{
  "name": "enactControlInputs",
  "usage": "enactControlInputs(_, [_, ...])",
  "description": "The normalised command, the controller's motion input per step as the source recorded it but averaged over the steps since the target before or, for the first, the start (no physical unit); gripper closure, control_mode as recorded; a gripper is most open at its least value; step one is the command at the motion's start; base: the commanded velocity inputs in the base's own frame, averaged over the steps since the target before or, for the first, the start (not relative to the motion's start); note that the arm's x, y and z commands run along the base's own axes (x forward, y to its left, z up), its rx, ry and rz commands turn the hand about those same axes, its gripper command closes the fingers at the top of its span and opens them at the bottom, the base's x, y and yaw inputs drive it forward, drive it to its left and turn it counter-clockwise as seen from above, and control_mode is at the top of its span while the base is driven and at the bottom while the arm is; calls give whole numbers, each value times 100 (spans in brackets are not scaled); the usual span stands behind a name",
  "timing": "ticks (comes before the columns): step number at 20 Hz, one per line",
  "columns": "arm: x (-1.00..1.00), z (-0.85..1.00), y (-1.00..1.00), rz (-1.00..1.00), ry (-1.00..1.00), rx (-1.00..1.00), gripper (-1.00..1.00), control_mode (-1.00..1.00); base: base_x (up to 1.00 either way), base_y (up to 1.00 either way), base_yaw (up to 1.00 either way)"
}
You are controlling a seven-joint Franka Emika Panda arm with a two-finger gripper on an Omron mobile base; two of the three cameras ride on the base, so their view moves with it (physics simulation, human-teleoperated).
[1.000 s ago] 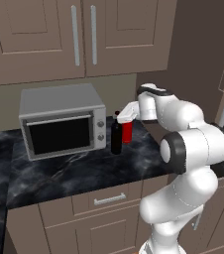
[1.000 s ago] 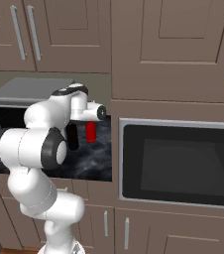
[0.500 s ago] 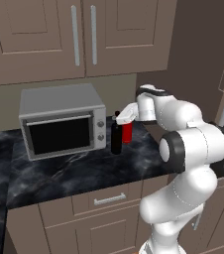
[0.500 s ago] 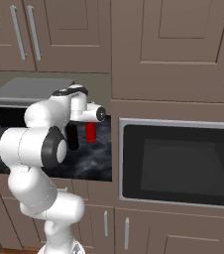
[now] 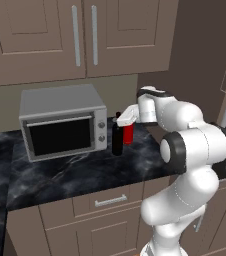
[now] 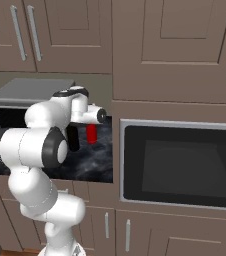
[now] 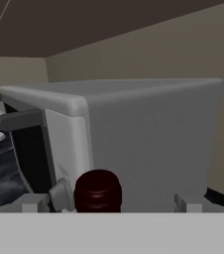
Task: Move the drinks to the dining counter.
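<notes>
A tall dark wine bottle (image 5: pixel 117 141) stands on the black marble counter (image 5: pixel 75 172) just right of the silver oven. A slim red bottle (image 5: pixel 129 134) stands close behind it, also seen as the red bottle (image 6: pixel 91 134) beside the dark bottle (image 6: pixel 73 138). My gripper (image 5: pixel 123 120) hovers at the height of the wine bottle's top, open. In the hand view the dark red cap (image 7: pixel 97 190) rises between the spread fingertips (image 7: pixel 34 202) of the gripper (image 7: pixel 111 203), untouched. The dining counter is out of view.
A silver toaster oven (image 5: pixel 62 125) stands on the counter left of the bottles, and its grey side (image 7: pixel 148 144) faces the hand. Wall cabinets (image 5: pixel 80 35) hang above. A built-in black oven (image 6: pixel 182 167) sits to the right, past the counter's end.
</notes>
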Motion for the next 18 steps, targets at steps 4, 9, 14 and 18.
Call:
enactControlInputs(4, [0, 0, 0, 0, 0, 0, -100, -100, 0, 0, 0])
enactControlInputs(9, [0, 0, 0, 0, 0, 0, -100, -100, 0, 0, 0])
enactControlInputs(14, [0, 0, 0, 0, 0, 0, 100, -100, 0, 0, 0])
enactControlInputs(18, [0, 0, 0, 0, 0, 0, 100, -100, 0, 0, 0])
